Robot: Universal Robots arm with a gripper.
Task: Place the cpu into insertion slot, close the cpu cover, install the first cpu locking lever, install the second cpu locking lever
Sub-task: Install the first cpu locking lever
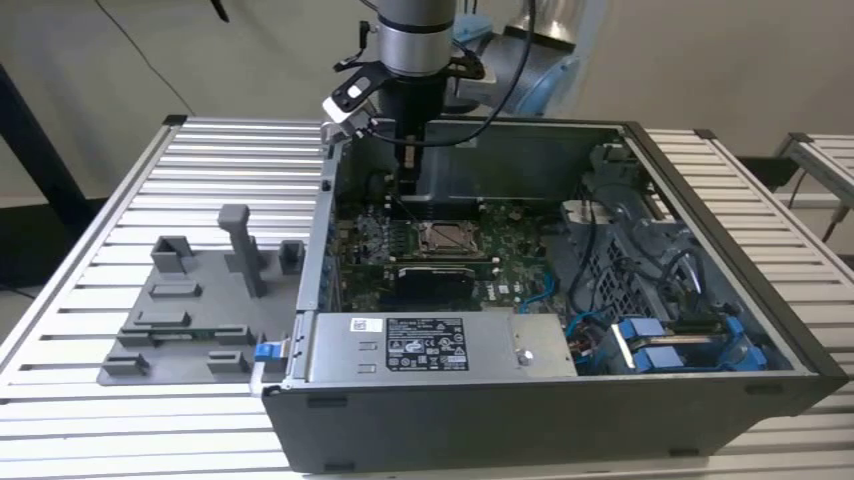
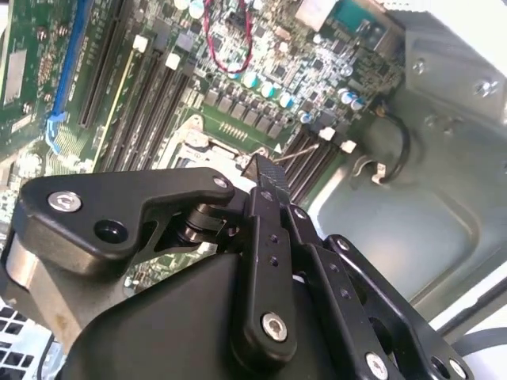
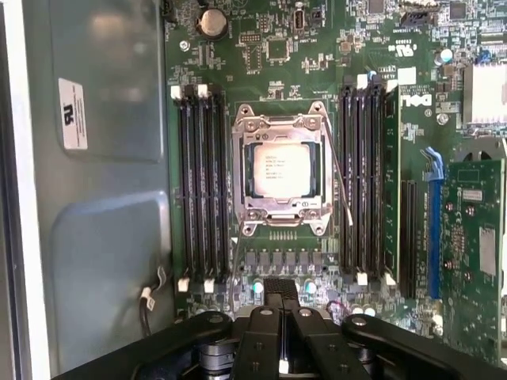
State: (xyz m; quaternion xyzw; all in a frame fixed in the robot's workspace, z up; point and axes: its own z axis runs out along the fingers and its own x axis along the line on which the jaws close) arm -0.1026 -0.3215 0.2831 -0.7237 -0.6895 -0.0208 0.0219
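Pressed together at the tips, with nothing visible between the fingers, the gripper (image 1: 404, 197) hangs inside the open computer case (image 1: 534, 425), low over the back edge of the green board (image 1: 367, 250).

Going across the exterior view from its left, a slatted table (image 1: 80, 280) carries a grey tray (image 1: 187, 325) with an upright post (image 1: 236, 245). The tray sits just beside the case wall. Next come the arm and gripper, and below them the insertion slot (image 1: 445, 237) in the middle of the board. A silver box (image 1: 427, 345) lies along the near side of the case. Black cables (image 1: 641, 265) and blue clips (image 1: 667, 345) fill the exterior view's right.

In the first wrist view the cpu (image 3: 281, 169) sits flat in the slot, silvery top up. The cpu cover (image 3: 282, 208) lies closed around it, framing it on all four sides. One thin wire lever (image 3: 339, 170) slants away from the frame's side toward the memory slots (image 3: 364, 174). A second wire lever (image 3: 235, 269) runs from the frame's corner toward the gripper (image 3: 281, 286), which is near the slot but clear of it.

In the second wrist view the gripper (image 2: 265, 170) shows its ribbed tip close to a silver rod (image 2: 301, 154); whether they touch I cannot tell.
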